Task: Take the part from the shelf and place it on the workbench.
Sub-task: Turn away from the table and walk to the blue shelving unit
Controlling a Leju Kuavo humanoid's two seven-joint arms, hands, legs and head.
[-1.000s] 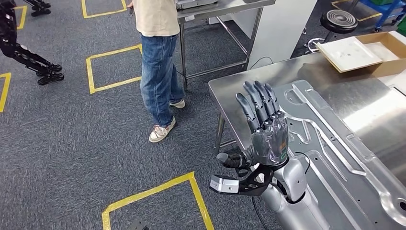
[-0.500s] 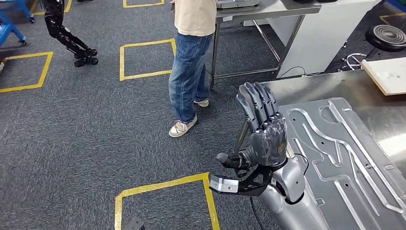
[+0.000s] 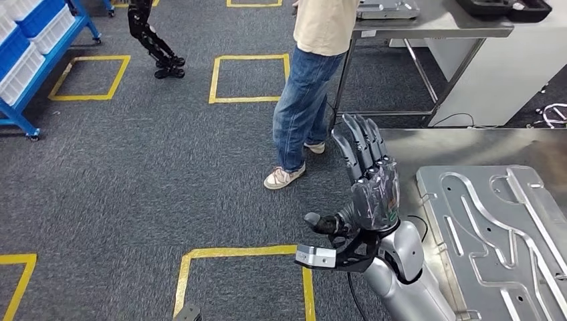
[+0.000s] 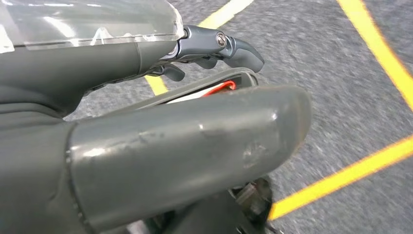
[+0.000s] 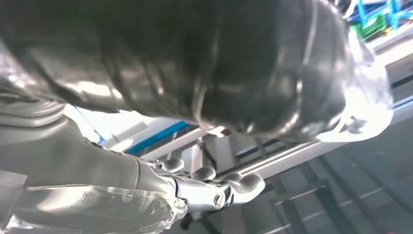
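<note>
The stamped metal panel (image 3: pixel 495 234), which I take to be the part, lies flat on the steel workbench (image 3: pixel 428 144), just beside the right hand (image 3: pixel 371 187) on its outer side, the side away from the thumb. That hand is raised off the bench corner with its fingers straight up and close together and the thumb stuck out the other way. It holds nothing and does not touch the panel. The panel's near edge runs close alongside the forearm, and its pressed ribs slant from fingertip level back towards the robot's right. It runs out of view there, so I cannot say how long it is. The left hand (image 4: pixel 146 146) hangs low over the carpet and the yellow floor tape (image 3: pixel 234 253), much farther from the panel. Its fingers are extended, not curled into a grip. Beyond the right hand's fingertips a person in jeans (image 3: pixel 304 107) stands near the bench corner, with a second steel table (image 3: pixel 428 27) behind. Well off on the thumb side, across the carpet, stands the blue shelf (image 3: pixel 27 60) with its bins. With the panel apparently laid down, any further part would lie that way, so the next move looks like a turn and walk towards the shelf rather than a reach.
</note>
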